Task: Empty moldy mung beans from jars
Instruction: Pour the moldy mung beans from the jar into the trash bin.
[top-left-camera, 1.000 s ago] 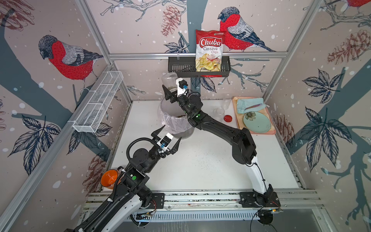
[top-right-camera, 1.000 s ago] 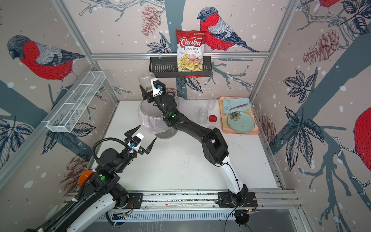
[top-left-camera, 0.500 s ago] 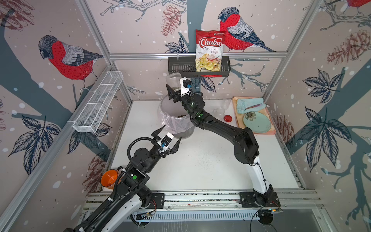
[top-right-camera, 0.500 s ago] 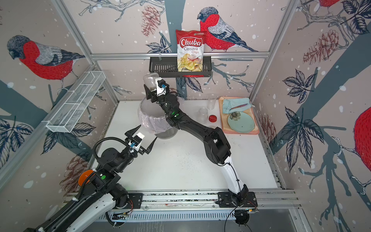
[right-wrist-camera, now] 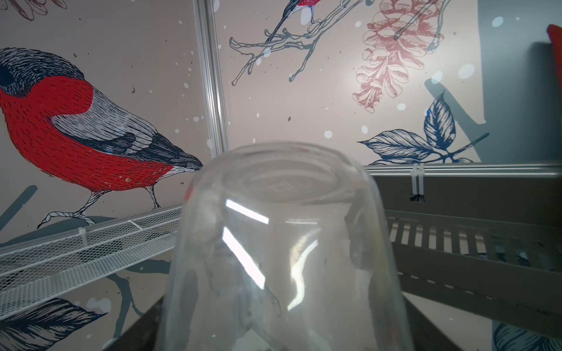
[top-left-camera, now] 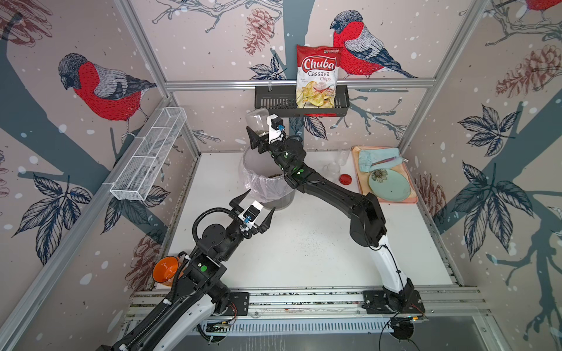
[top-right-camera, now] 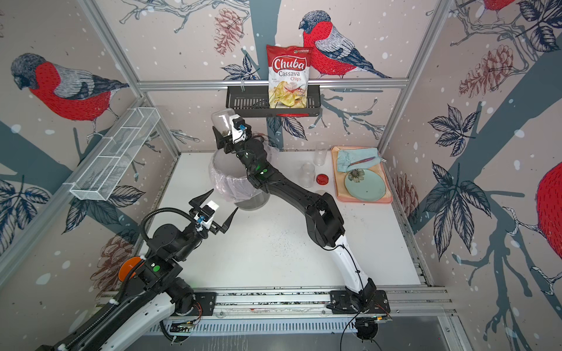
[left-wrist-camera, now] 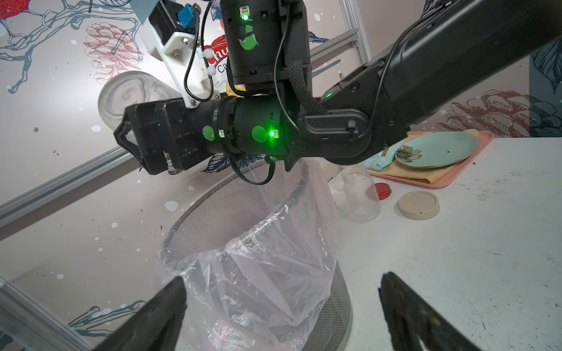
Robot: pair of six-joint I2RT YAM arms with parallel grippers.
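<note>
My right gripper (top-left-camera: 259, 136) (top-right-camera: 224, 138) (right-wrist-camera: 281, 331) is shut on a lidless clear jar (top-left-camera: 256, 118) (top-right-camera: 221, 119) (right-wrist-camera: 282, 237), held bottom-up and tilted above the back rim of the grey bin (top-left-camera: 251, 182) (top-right-camera: 225, 186) (left-wrist-camera: 194, 218). A small clump of mung beans (top-left-camera: 260, 131) (top-right-camera: 224, 132) lies at the jar's lower end; more show in the bin's liner (top-left-camera: 275, 175). Two other clear jars (top-left-camera: 343, 155) (top-left-camera: 333, 168) stand right of the bin. My left gripper (top-left-camera: 261, 199) (top-right-camera: 225, 199) (left-wrist-camera: 281, 285) hangs open and holds nothing, just in front of the bin.
A red lid (top-left-camera: 345, 179) (left-wrist-camera: 380, 191) and a beige lid (left-wrist-camera: 419, 205) lie on the table by the jars. A pink tray (top-left-camera: 411, 199) holds a green plate (top-left-camera: 389, 185) and a cloth (top-left-camera: 377, 158). An orange cup (top-left-camera: 165, 270) sits at the front left.
My right wrist has shifted a little to the right and back with the upturned jar. My left arm has stayed where it was.
</note>
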